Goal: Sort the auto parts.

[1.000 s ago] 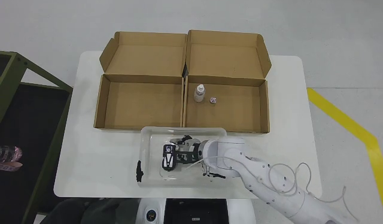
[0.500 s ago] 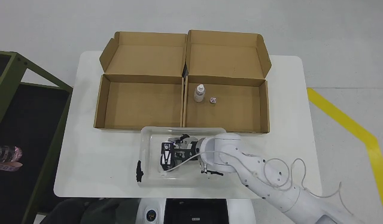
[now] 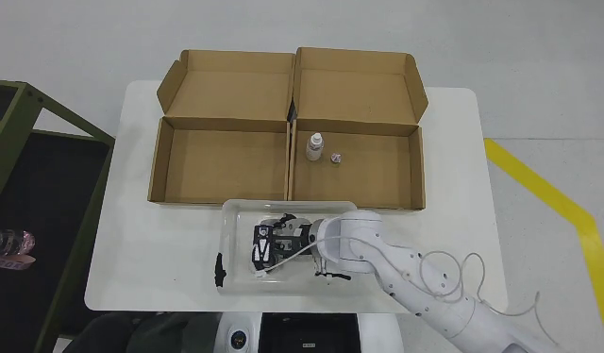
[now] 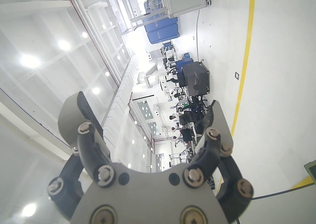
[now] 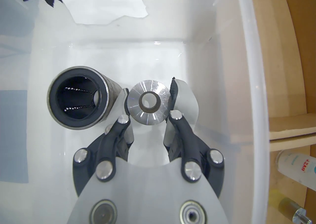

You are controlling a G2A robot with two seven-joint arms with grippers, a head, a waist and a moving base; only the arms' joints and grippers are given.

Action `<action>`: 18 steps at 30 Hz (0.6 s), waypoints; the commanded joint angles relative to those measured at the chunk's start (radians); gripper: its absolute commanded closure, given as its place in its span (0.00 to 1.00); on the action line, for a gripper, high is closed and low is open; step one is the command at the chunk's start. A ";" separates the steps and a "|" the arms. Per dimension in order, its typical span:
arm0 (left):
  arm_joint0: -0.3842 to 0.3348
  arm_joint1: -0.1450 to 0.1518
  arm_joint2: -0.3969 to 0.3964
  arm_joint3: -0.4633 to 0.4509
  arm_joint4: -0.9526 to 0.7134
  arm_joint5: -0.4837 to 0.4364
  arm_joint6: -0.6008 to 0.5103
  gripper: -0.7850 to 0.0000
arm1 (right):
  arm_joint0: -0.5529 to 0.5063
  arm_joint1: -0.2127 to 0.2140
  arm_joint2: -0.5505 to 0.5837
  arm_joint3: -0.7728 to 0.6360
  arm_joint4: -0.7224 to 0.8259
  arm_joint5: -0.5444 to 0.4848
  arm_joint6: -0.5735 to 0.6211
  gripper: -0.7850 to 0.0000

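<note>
My right gripper [image 5: 149, 93] is down inside the clear plastic bin [image 5: 251, 62], shut on a small silver bushing [image 5: 148, 106] with a centre hole; its fingers press on both sides. A larger black-lined linear bearing [image 5: 79, 100] lies right beside it, touching one finger. From above, the right gripper [image 3: 265, 249] sits in the left half of the bin [image 3: 288, 203]. My left gripper [image 4: 148, 101] is open and holds nothing, pointing up at the room.
Two open cardboard boxes stand behind the bin, the left box [image 3: 222, 164] bare, the right box [image 3: 377, 169] holding a white bottle [image 3: 314, 146] and a small part [image 3: 337, 158]. A piece of black tape is stuck on the bin's left end. A white paper scrap [image 5: 101, 0] lies in the bin.
The right arm's wrist has shifted slightly left inside the bin. The boxes and the bottle have not moved.
</note>
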State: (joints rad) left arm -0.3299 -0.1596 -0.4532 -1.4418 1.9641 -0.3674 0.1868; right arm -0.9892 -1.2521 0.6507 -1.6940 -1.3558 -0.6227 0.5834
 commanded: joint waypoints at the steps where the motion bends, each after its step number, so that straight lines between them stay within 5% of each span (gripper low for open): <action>1: 0.000 0.000 0.000 0.000 0.000 0.000 0.000 0.00 | -0.008 0.003 0.011 -0.016 -0.002 0.000 -0.008 1.00; 18: 0.000 0.000 0.000 0.000 0.000 0.000 0.000 0.00 | -0.069 0.027 0.134 -0.216 0.037 -0.004 -0.096 1.00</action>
State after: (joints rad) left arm -0.3299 -0.1596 -0.4532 -1.4418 1.9641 -0.3674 0.1868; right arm -1.0562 -1.2263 0.7791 -1.9008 -1.3210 -0.6257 0.4907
